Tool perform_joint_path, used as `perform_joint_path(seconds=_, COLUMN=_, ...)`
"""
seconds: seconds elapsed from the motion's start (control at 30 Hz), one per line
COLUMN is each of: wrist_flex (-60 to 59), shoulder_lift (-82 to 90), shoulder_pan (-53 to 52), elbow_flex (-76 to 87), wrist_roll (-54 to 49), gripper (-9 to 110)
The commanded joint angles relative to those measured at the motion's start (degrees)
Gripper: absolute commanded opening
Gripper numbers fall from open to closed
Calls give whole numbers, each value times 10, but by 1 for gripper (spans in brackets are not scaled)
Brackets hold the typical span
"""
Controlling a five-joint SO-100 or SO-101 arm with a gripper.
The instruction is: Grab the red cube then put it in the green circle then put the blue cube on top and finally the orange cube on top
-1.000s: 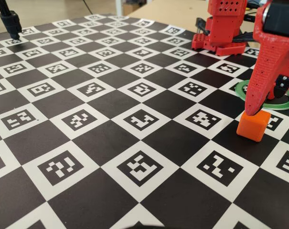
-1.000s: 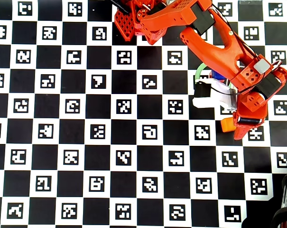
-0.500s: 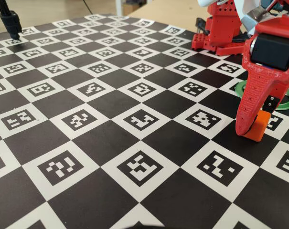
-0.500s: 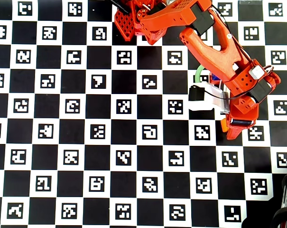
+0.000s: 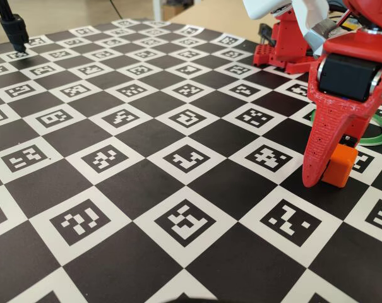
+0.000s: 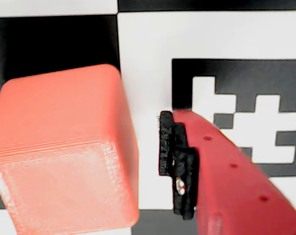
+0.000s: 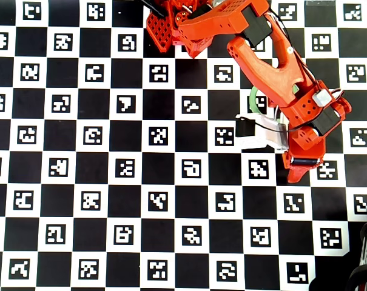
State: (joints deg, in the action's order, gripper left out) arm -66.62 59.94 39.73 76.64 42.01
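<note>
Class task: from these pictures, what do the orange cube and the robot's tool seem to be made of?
Orange cube: probably 3D-printed plastic, matte, with fine layer lines on its side. Tool: red plastic, likely printed too, with a grainy surface; one finger carries a dark ridged pad, possibly rubber.

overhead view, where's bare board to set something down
The whole left and bottom of the board is bare, from the arm's base down to the near edge. The crowded patch is mid-right: the arm, the green circle and the orange cube at the fingers.
</note>
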Motion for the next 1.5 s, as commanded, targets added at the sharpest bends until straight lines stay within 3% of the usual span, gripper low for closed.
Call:
perform_joint_path(seconds=0.0, wrist_flex=4, shoulder_lift=38, shoulder_pan=-6, elbow_flex=0, wrist_roll=-5, gripper=33)
perform_joint_path(seconds=1.2, wrist_flex=27, shoulder_lift=56, shoulder_pan=-18, elbow_flex=25, wrist_roll=-173, gripper=31)
perform_joint_path(seconds=1.37, wrist_flex=27, shoulder_lift=57, shoulder_pan=-18, elbow_flex=25, wrist_roll=-178, gripper=28)
perform_joint_path(seconds=1.47, wrist_flex=28, shoulder_lift=59, shoulder_pan=-18, elbow_flex=25, wrist_roll=-181, gripper=20)
